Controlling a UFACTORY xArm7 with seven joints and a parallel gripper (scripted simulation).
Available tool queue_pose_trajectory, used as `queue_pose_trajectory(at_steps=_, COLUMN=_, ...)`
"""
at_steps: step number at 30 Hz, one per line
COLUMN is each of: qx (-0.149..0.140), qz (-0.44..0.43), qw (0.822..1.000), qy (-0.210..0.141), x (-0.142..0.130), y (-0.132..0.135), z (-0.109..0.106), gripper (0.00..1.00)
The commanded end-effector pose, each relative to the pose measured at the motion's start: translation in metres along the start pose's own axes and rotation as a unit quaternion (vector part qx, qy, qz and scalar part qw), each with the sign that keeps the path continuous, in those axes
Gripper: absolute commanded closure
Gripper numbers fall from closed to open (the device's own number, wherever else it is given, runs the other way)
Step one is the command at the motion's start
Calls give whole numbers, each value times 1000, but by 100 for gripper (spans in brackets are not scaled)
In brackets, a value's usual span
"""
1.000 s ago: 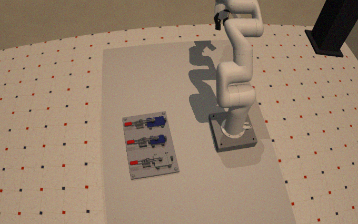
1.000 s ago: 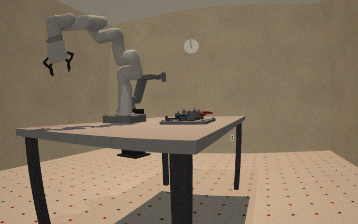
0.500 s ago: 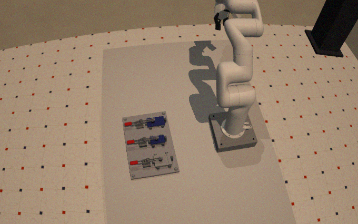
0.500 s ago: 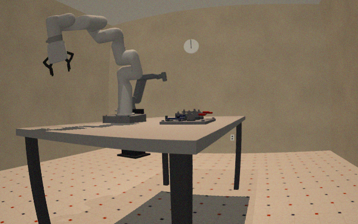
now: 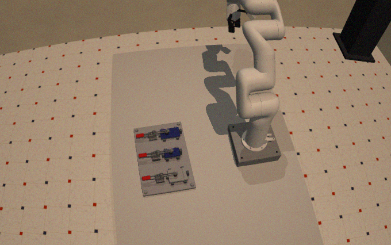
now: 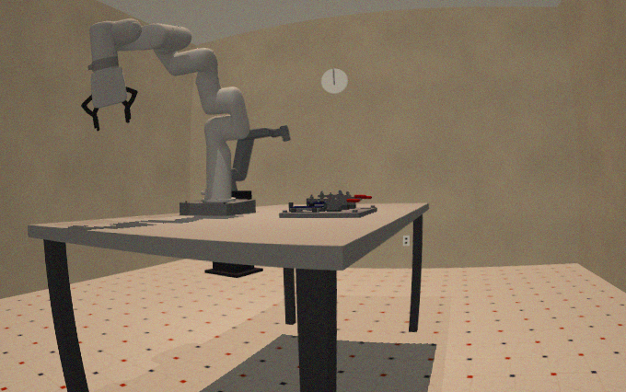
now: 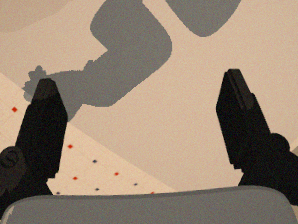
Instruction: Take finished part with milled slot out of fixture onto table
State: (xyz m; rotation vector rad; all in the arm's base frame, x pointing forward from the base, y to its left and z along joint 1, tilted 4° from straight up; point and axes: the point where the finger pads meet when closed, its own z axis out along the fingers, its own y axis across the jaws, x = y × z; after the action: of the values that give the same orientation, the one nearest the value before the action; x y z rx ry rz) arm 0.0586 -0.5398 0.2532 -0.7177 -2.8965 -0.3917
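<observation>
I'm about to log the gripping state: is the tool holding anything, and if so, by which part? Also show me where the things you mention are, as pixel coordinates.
Nothing is held: the tool [image 5: 233, 28] [image 6: 112, 125] [image 7: 140, 92] stands open, with only air between its fingertips.

Three toggle clamps [image 5: 156, 154] rise close together from the fixture plate [image 5: 188, 184] [image 6: 323, 213], crowding its parts; the bench [image 5: 149, 86] [image 6: 207, 235] leaves room between plate and arm base [image 5: 241, 161] [image 6: 184, 210].
</observation>
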Motion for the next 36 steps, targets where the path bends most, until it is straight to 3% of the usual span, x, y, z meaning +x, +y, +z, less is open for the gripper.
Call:
queue_pose_trajectory(at_steps=1, qx=17, qz=-82, qw=996, qy=2, x=-34, y=17, z=-7, gripper=0)
queue_pose_trajectory(at_steps=4, qx=19, qz=-96, qw=995, qy=3, x=-40, y=21, z=-8, gripper=0)
queue_pose_trajectory(at_steps=5, qx=26, qz=-137, qw=990, qy=5, x=-57, y=31, z=-9, gripper=0)
queue_pose_trajectory(at_steps=10, qx=37, qz=-199, qw=979, qy=8, x=-82, y=49, z=-12, gripper=0)
queue_pose_trajectory(at_steps=19, qx=56, qz=-321, qw=945, qy=16, x=-130, y=89, z=-15, gripper=0)
queue_pose_trajectory(at_steps=32, qx=58, qz=-334, qw=941, qy=17, x=-135, y=94, z=-16, gripper=0)
queue_pose_trajectory(at_steps=33, qx=67, qz=-395, qw=916, qy=22, x=-158, y=117, z=-17, gripper=0)
queue_pose_trajectory(at_steps=36, qx=70, qz=-417, qw=906, qy=24, x=-167, y=126, z=-17, gripper=0)
